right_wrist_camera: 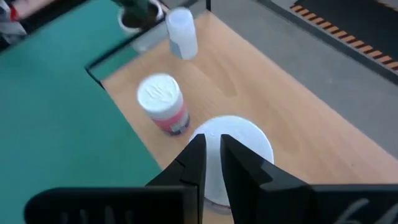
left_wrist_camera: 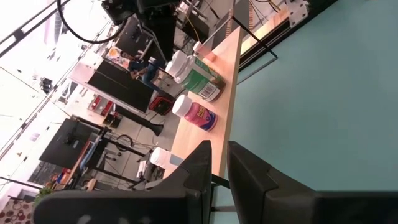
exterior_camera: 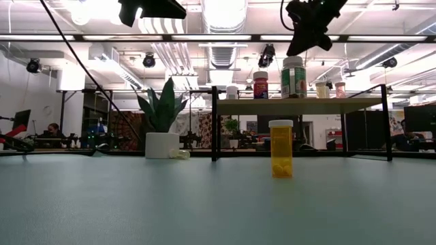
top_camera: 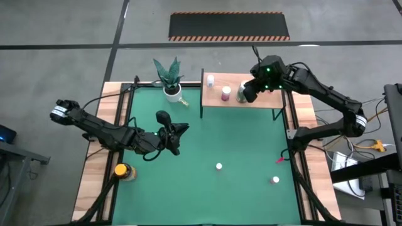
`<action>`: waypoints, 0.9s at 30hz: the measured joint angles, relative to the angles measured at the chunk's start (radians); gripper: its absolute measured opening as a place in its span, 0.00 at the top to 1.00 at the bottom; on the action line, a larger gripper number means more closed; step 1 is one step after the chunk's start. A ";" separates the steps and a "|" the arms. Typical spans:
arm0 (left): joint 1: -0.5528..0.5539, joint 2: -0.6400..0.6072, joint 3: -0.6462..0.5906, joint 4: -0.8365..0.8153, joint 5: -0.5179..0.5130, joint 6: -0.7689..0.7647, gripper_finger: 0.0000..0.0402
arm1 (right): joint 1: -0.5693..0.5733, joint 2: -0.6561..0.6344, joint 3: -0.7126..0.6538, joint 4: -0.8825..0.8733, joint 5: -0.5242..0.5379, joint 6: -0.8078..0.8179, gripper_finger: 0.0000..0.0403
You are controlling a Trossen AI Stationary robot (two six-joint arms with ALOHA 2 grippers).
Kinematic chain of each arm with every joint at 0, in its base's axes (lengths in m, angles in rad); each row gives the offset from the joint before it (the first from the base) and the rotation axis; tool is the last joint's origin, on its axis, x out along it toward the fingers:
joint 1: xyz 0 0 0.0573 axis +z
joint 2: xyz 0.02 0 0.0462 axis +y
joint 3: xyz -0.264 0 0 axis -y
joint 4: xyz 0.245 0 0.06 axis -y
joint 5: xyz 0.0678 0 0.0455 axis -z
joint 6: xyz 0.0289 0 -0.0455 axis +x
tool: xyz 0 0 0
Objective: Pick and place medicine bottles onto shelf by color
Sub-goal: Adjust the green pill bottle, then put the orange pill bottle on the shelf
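Right gripper (top_camera: 245, 94): we are hovering it over the shelf (top_camera: 251, 102), fingers pressed nearly together, gripping nothing, directly above the green-labelled bottle (right_wrist_camera: 231, 149).
Left gripper (top_camera: 174, 139): we are holding it above mid-mat, fingers nearly together, empty.
Shelf: we are seeing the pink bottle (top_camera: 225, 93) and a small white bottle (top_camera: 210, 80) standing upright here.
Mat (top_camera: 239, 150): wide open room; two white-capped bottles (top_camera: 218, 167) are standing apart near the front.
Left edge: the amber bottle (top_camera: 120, 170) is standing there.
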 joint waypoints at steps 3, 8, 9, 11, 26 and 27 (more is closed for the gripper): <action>0.000 0.000 0.000 0.000 0.000 0.000 0.92 | 0.013 -0.026 0.012 0.009 0.000 0.010 0.91; 0.000 0.000 0.000 0.003 0.000 0.000 0.92 | 0.112 -0.122 -0.034 0.013 0.003 0.012 0.91; 0.000 0.000 0.000 0.011 0.000 0.000 0.92 | 0.148 -0.145 -0.058 0.021 0.016 0.020 0.91; 0.000 0.000 0.000 0.031 0.000 0.000 0.92 | 0.227 -0.192 -0.118 0.063 0.061 0.046 0.91; 0.000 0.000 0.000 0.081 0.002 -0.025 0.92 | 0.724 -0.292 -0.630 0.576 0.089 0.091 0.91; 0.000 0.000 0.000 0.082 0.002 -0.025 0.92 | 0.744 -0.282 -0.659 0.629 0.089 0.089 0.91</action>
